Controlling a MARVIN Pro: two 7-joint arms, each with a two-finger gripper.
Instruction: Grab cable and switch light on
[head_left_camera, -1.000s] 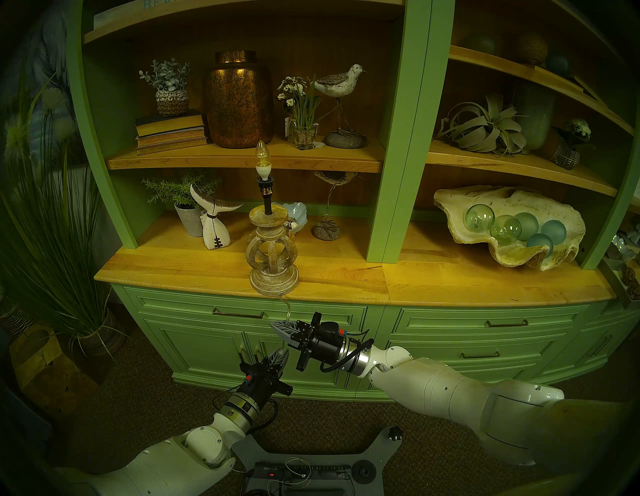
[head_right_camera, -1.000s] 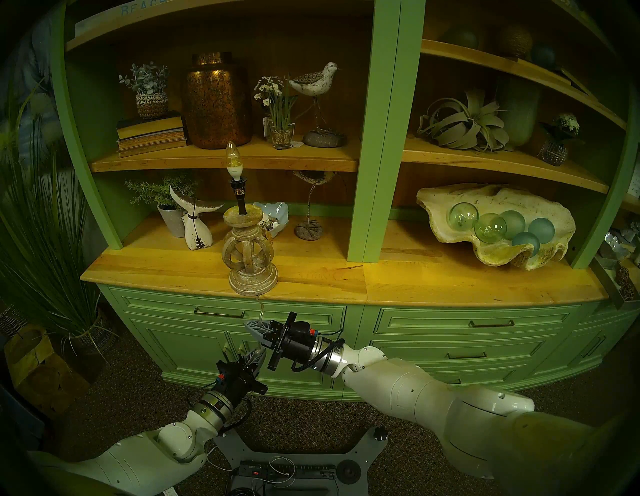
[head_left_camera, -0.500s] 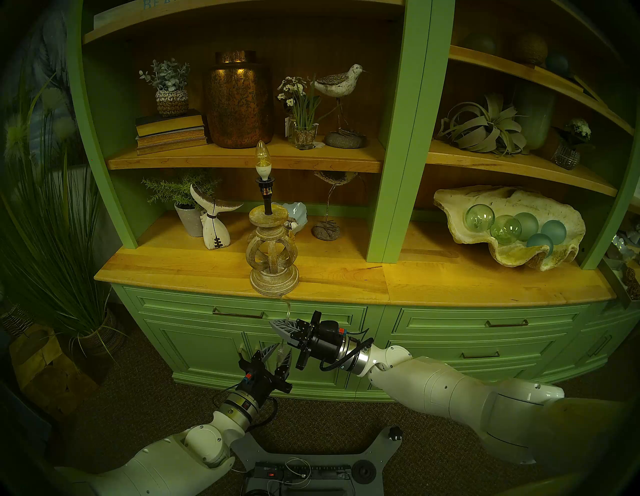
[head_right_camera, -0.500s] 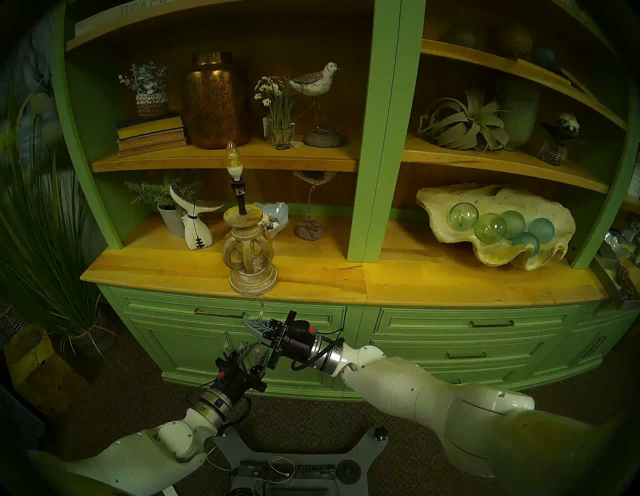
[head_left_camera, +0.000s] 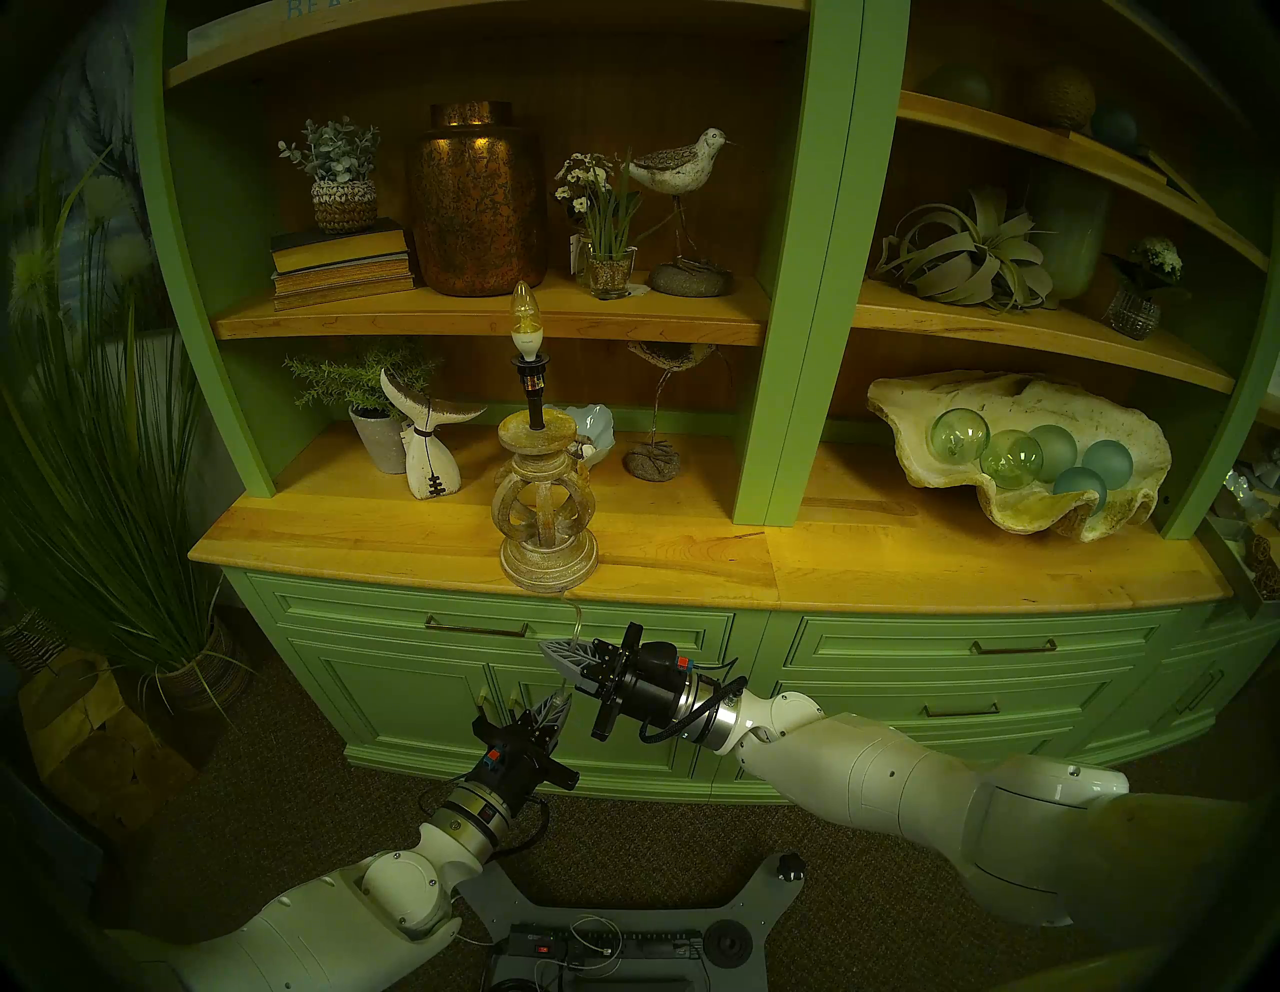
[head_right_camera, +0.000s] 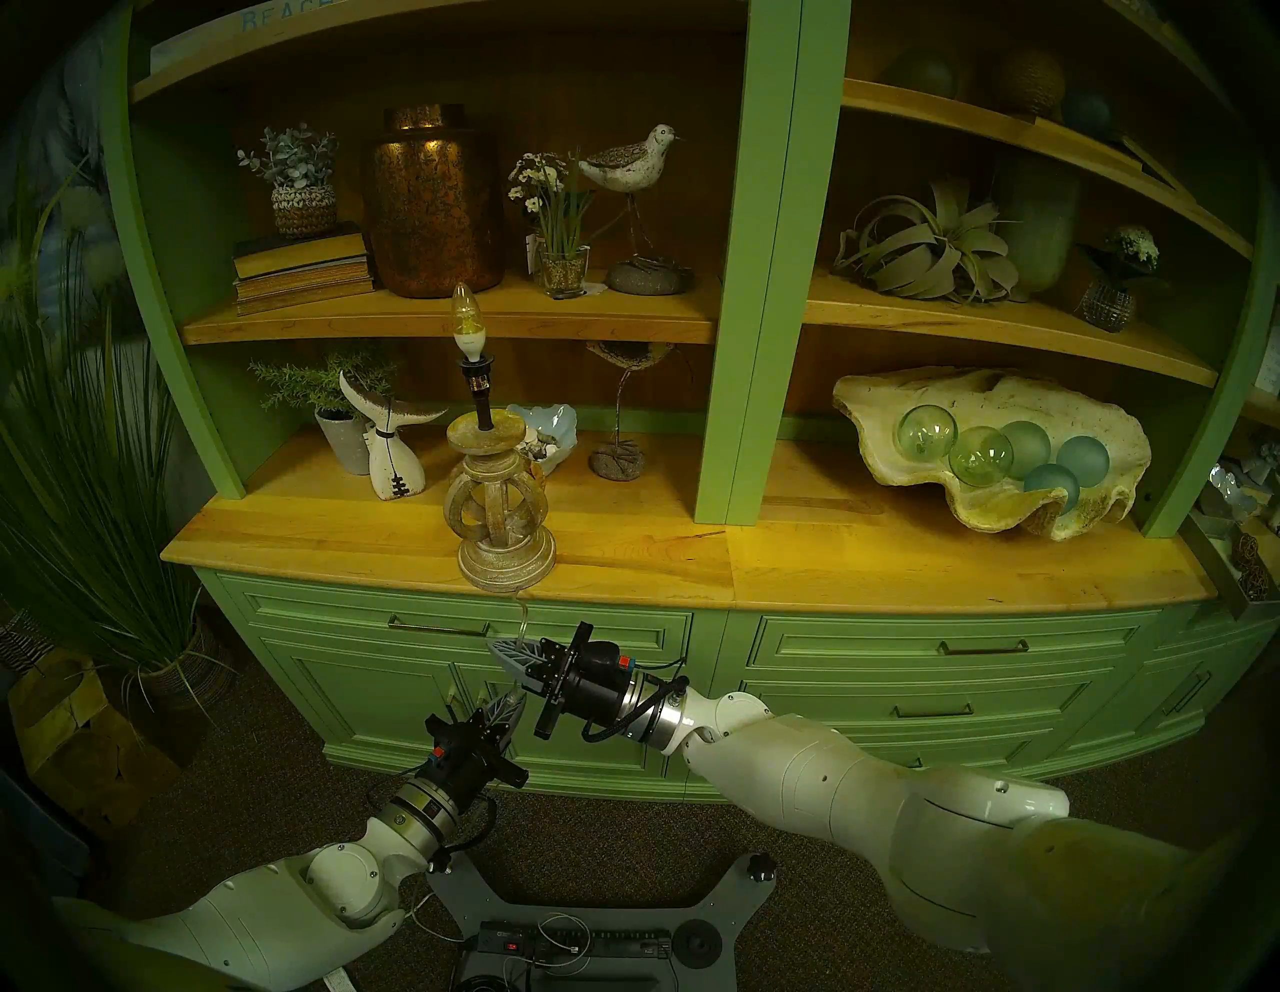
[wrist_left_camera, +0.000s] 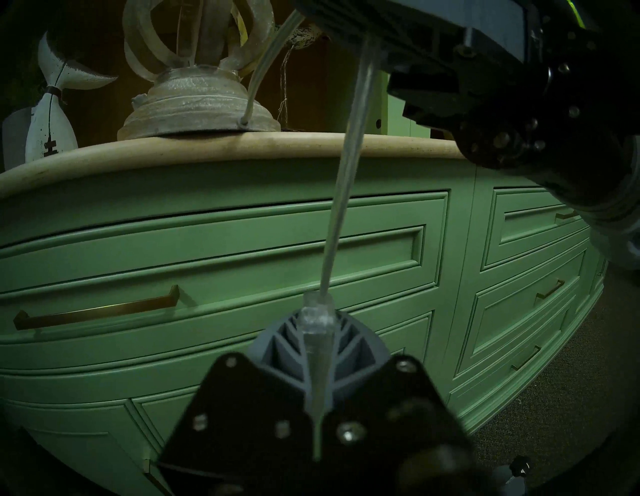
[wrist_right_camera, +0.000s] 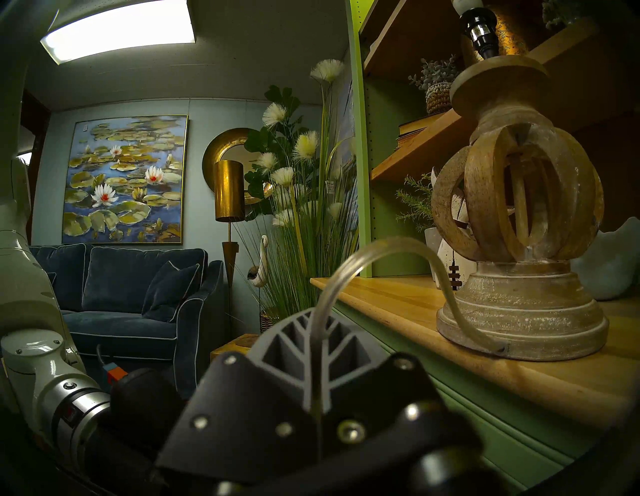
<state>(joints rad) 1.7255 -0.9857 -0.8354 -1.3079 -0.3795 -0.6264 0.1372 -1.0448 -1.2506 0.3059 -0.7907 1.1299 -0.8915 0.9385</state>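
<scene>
The lamp (head_left_camera: 547, 512) stands at the front edge of the wooden counter (head_left_camera: 692, 561); its candle bulb (head_left_camera: 526, 312) shows no bright glow. The clear cable (head_left_camera: 575, 620) hangs from the lamp base in front of the drawers. My right gripper (head_left_camera: 550, 649) is shut on the cable just in front of the counter, as the right wrist view (wrist_right_camera: 313, 317) shows, with the cable (wrist_right_camera: 381, 246) arching to the lamp (wrist_right_camera: 519, 311). My left gripper (head_left_camera: 560, 703) is shut on the clear switch block (wrist_left_camera: 317, 304) lower down the cable (wrist_left_camera: 343, 194).
Green drawers with bar handles (head_left_camera: 478, 629) lie right behind both grippers. A white whale-tail figure (head_left_camera: 429, 450) and a copper-brown jar (head_left_camera: 478, 208) stand on the shelves. Tall potted grass (head_left_camera: 125, 485) stands at left. A power strip with white wires (head_left_camera: 596, 945) lies on my base.
My left gripper was shut on the switch block a second ago, opened around it half a second ago, and is shut on it again now. The right gripper and the bulb look unchanged.
</scene>
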